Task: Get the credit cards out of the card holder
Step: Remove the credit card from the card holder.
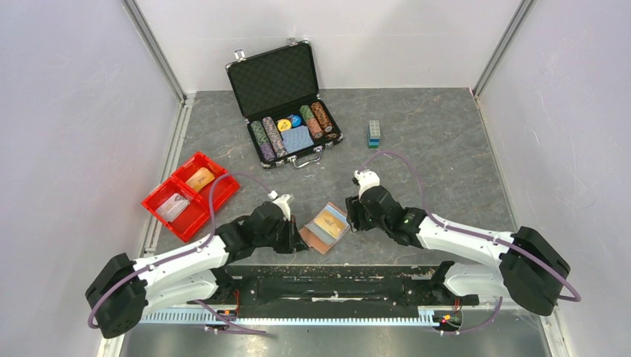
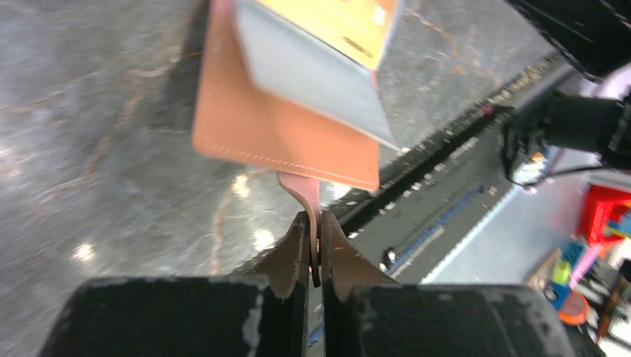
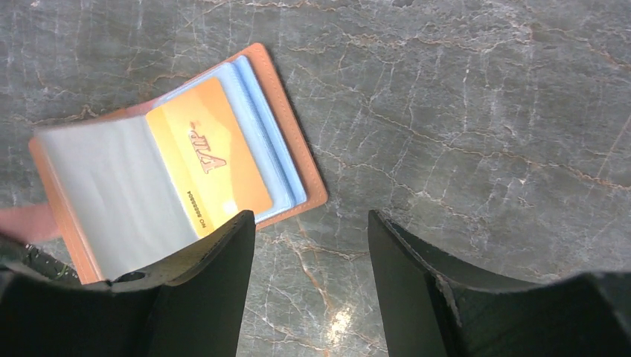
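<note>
The brown card holder [image 1: 325, 229] lies open on the grey table between my two grippers. An orange-yellow credit card [image 3: 208, 158] sits in its light-blue sleeves, with a grey-white sleeve page [image 3: 119, 193] raised beside it. My left gripper [image 2: 315, 223] is shut on the holder's small closing tab [image 2: 303, 192], below the brown cover [image 2: 275, 134]. My right gripper [image 3: 311, 223] is open and empty, just beside the holder's right edge [image 3: 298, 149], its left finger [image 3: 216, 253] over the card's corner. In the top view the right gripper [image 1: 354, 212] is at the holder's right side.
An open black poker-chip case [image 1: 286, 104] with chips and a blue deck stands at the back. A red bin [image 1: 190, 195] with two items is at the left. A small blue-green block [image 1: 374, 134] lies at the back right. Walls enclose the table.
</note>
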You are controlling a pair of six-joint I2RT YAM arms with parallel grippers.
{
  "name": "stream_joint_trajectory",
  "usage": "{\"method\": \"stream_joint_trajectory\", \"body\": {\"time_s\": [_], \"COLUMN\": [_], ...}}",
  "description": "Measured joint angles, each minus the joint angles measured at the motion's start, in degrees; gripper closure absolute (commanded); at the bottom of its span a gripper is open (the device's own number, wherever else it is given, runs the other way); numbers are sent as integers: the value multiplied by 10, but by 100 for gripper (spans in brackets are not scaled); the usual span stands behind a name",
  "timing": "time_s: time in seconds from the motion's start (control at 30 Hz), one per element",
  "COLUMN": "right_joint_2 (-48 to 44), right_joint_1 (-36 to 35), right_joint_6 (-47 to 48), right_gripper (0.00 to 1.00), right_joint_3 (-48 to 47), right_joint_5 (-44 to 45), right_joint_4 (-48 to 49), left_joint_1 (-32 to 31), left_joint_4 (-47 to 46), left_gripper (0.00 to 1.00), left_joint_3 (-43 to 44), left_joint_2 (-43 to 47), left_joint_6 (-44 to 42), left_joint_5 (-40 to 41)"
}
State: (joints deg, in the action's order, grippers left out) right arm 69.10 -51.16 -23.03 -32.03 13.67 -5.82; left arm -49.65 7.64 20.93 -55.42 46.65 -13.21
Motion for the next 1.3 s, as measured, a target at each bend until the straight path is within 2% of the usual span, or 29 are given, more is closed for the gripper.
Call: {"method": "stream_joint_trajectory", "body": {"time_s": [0.1, 0.23, 0.33, 0.43, 0.57, 0.77, 0.83, 1.03, 1.3], "right_joint_2": [0, 7, 23, 43, 78, 116, 126, 129, 59], "right_joint_1": [12, 23, 30, 38, 44, 45, 45, 45, 30], "right_joint_6": [8, 17, 21, 23, 22, 19, 14, -25, -106], "right_gripper": [41, 42, 42, 43, 46, 51, 58, 75, 78], "right_joint_3": [0, 0, 0, 0, -3, -10, -10, 8, 101], "right_joint_5": [-29, -74, -107, -139, -177, -203, -212, -216, -214], "right_joint_4": [0, 8, 22, 41, 64, 93, 103, 126, 179], "left_joint_1": [0, 0, 0, 0, 0, 0, 0, 0, 0], "left_joint_4": [50, 126, 174, 184, 151, 55, 35, -6, -10], "left_gripper": [76, 64, 58, 55, 55, 57, 57, 59, 60], "left_joint_3": [1, 9, 31, 50, 58, 58, 58, 58, 56], "left_joint_2": [24, 80, 113, 127, 110, -5, -25, -50, -52], "left_joint_6": [6, 21, 30, 30, 29, 30, 30, 30, 31], "left_joint_5": [55, 138, 191, 208, 186, 99, 83, 83, 107]}}
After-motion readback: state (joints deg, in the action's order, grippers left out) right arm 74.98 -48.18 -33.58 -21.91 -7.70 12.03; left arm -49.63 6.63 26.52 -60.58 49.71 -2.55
